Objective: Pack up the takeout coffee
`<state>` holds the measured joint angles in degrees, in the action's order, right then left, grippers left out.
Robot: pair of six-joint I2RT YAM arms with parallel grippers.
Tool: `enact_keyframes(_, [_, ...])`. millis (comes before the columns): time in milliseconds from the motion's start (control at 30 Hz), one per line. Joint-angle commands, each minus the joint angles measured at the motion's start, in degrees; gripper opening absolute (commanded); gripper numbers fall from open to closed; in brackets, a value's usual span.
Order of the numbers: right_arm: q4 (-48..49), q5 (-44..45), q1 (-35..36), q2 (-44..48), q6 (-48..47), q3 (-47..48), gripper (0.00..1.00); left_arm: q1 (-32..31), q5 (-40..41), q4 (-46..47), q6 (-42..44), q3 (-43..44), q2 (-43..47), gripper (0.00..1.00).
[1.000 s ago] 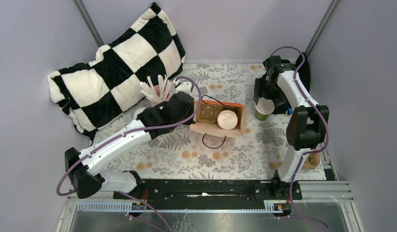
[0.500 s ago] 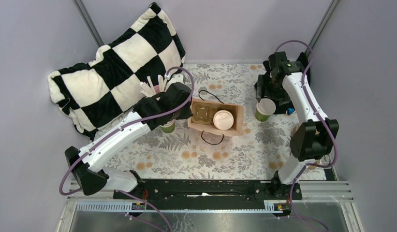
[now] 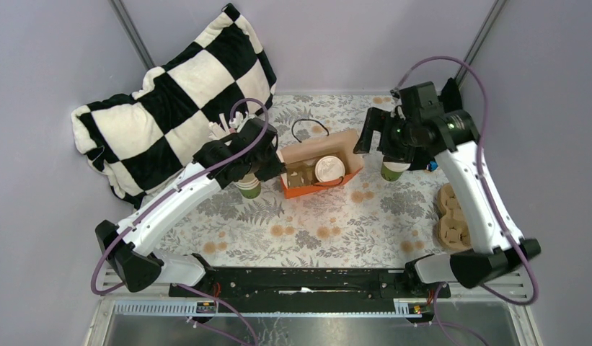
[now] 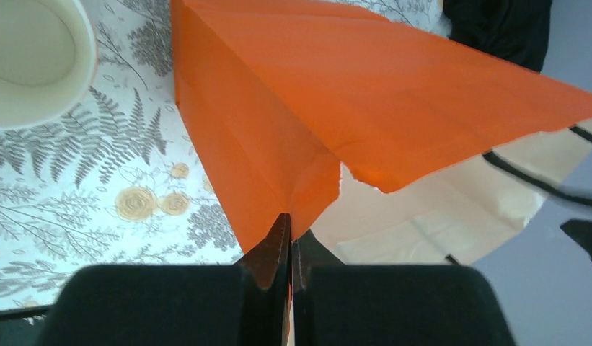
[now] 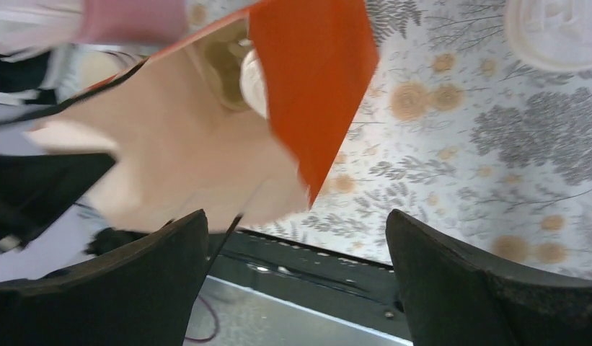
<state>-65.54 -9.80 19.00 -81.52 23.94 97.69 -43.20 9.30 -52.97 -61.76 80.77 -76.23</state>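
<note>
The orange paper bag [image 3: 334, 148] stands tilted at mid-table, its mouth open. One lidded green cup [image 3: 329, 169] sits inside it beside a brown carrier insert [image 3: 301, 175]. My left gripper [image 3: 279, 171] is shut on the bag's left edge; in the left wrist view [image 4: 290, 225] the orange paper [image 4: 278, 151] is pinched between the fingers. My right gripper [image 3: 370, 138] is open at the bag's right edge, holding nothing; it also shows in the right wrist view [image 5: 296, 216]. The second cup [image 3: 391, 172] stands right of the bag, mostly under the right arm; its white lid [image 5: 556, 29] shows in the right wrist view.
A stack of lidless green cups [image 3: 248, 189] stands under the left wrist. A pink cup of white sticks [image 3: 230, 133] and a checkered pillow [image 3: 170, 108] lie at the back left. Brown cup carriers [image 3: 451, 216] lie at the right edge.
My left gripper still holds the bag's left edge, and the bag is now tilted with its orange side showing. My right arm has swung left from the second cup to the bag's right edge.
</note>
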Motion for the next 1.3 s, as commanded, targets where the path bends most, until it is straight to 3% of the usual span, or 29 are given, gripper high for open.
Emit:
enact_keyframes(0, [-1.2, -3.1, 0.6, 7.5, 12.3, -1.2, 0.96, 0.5, -3.0, 0.2, -9.3, 0.8, 2.5, 0.00])
enact_keyframes(200, [3.1, -2.9, 2.8, 11.7, 20.8, -7.5, 0.99, 2.4, -4.2, -0.2, -19.9, -0.8, 4.7, 0.00])
enact_keyframes(300, [3.7, 0.4, 2.9, 12.0, 21.4, -4.2, 1.00, 3.1, -6.6, 1.0, -26.0, -3.7, 6.3, 0.00])
enact_keyframes(433, [2.8, -1.6, 3.6, 8.9, 20.8, -0.6, 1.00, 3.2, -11.5, 8.1, -32.4, -10.8, 9.8, 0.00])
enact_keyframes(567, [4.7, -0.4, 7.4, 7.9, 21.7, 0.0, 1.00, 3.2, -14.1, 13.3, -34.7, -15.2, 11.7, 0.14])
enact_keyframes(700, [3.1, 2.5, 11.6, 5.2, 21.9, 3.8, 1.00, 3.2, -15.4, 15.9, -28.8, -14.3, 12.3, 0.37])
enact_keyframes(800, [1.0, 5.1, 15.3, 2.9, 21.4, 7.4, 1.00, 3.3, -15.4, 14.4, -23.7, -13.3, 13.7, 0.64])
enact_keyframes(933, [0.2, 7.7, 18.7, 2.2, 21.7, 8.8, 1.00, 3.9, -13.0, 10.7, -15.2, -12.4, 18.2, 0.81])
enact_keyframes(1000, [1.5, 7.3, 19.3, 2.7, 21.9, 7.7, 1.00, 4.7, -10.3, 8.6, -8.7, -9.5, 20.4, 0.95])
enact_keyframes(1167, [8.4, 3.9, 18.8, 5.0, 22.9, 3.0, 1.00, 4.8, -2.1, 0.8, 8.3, 0.4, 20.6, 0.99])
enact_keyframes(1267, [12.0, -0.3, 13.3, 7.0, 26.2, -0.4, 1.00, 5.1, 1.2, 2.6, 14.5, 1.6, 21.0, 0.99])
